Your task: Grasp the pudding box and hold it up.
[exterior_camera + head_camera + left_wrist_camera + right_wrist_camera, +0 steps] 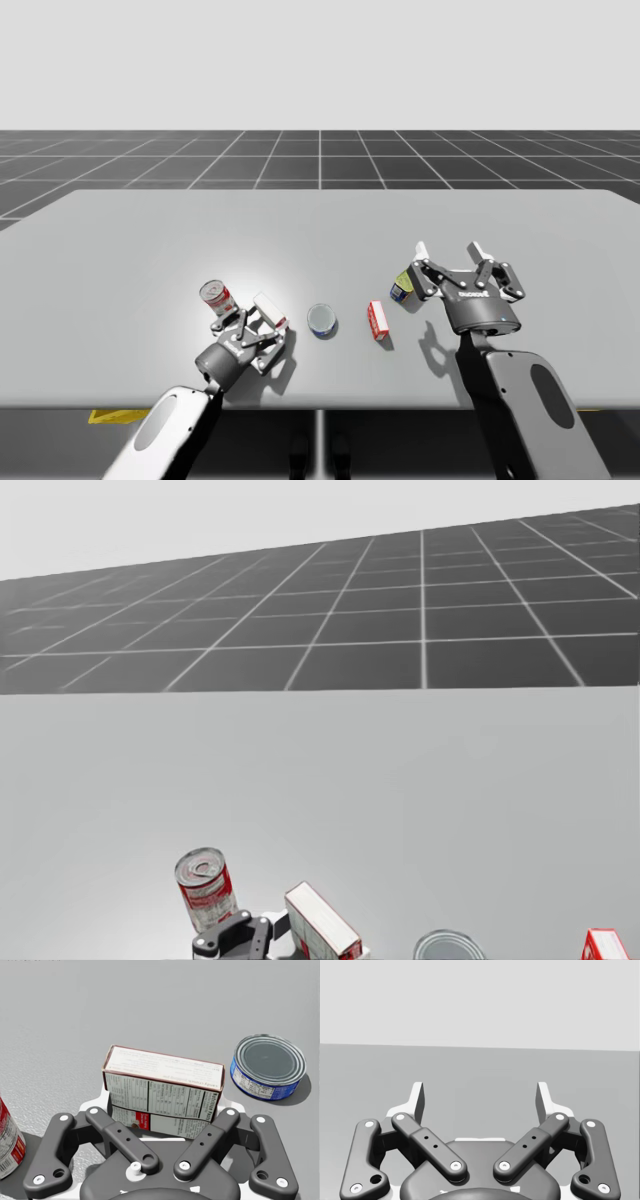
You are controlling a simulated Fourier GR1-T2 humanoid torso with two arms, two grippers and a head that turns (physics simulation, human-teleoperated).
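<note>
The linkages of the robot's left hand [164, 1110] hid the foot of the pudding box [162, 1085], and the wrist view's edge cut the red-and-white can [7, 1142]. The head view's lower edge clipped the blue can [449, 946] and the small red box [606, 945]. From above, the right hand [448, 250] partly covered a yellow-and-blue object [402, 288] too small to name.

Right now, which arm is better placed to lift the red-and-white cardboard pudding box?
Left. My left claw holds the red-and-white cardboard pudding box between its fingers; my right claw is open, well apart from it.
</note>
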